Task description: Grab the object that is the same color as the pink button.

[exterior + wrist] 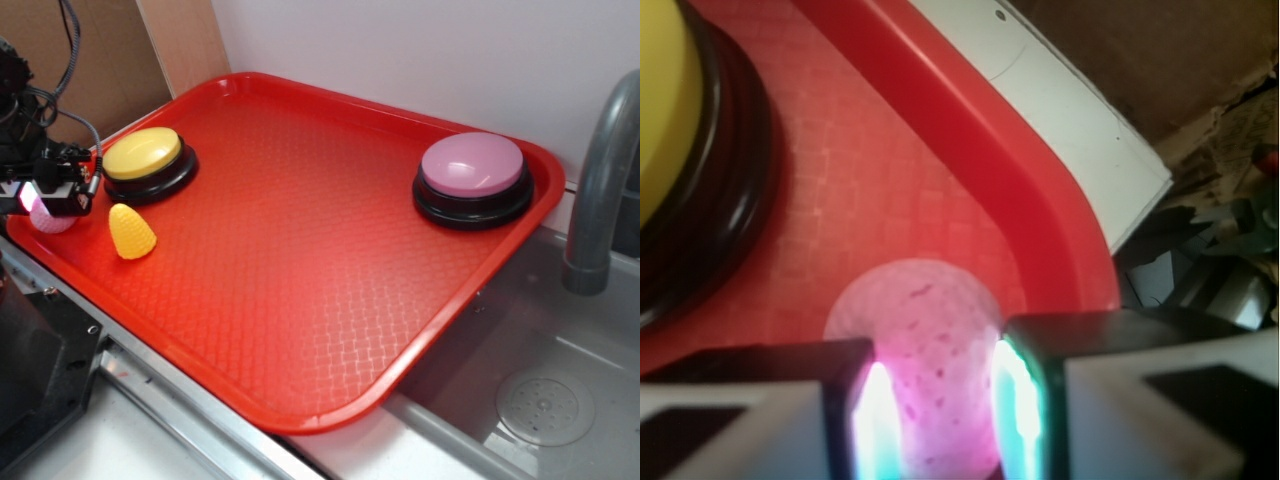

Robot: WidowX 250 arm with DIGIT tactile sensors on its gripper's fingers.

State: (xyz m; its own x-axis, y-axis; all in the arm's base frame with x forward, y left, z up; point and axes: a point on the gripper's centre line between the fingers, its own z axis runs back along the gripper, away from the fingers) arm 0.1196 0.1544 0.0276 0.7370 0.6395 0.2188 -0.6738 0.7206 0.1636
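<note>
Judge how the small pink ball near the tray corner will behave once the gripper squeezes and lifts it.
The pink ball is round, so it could roll toward the tray rim if nudged off-centre. Its speckled, rough-looking surface probably gives the fingers decent friction. It sits between the pads of the gripper, small beside the yellow button, so likely light; stiffness cannot be told.

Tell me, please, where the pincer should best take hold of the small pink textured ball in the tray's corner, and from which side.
Grip the small pink textured ball across its widest middle, coming straight down from above. It is round, so any lower or higher pinch could squeeze it out. The pincer already straddles it, one finger on each side, and the red plastic tray rim close by blocks a sideways approach.
</note>
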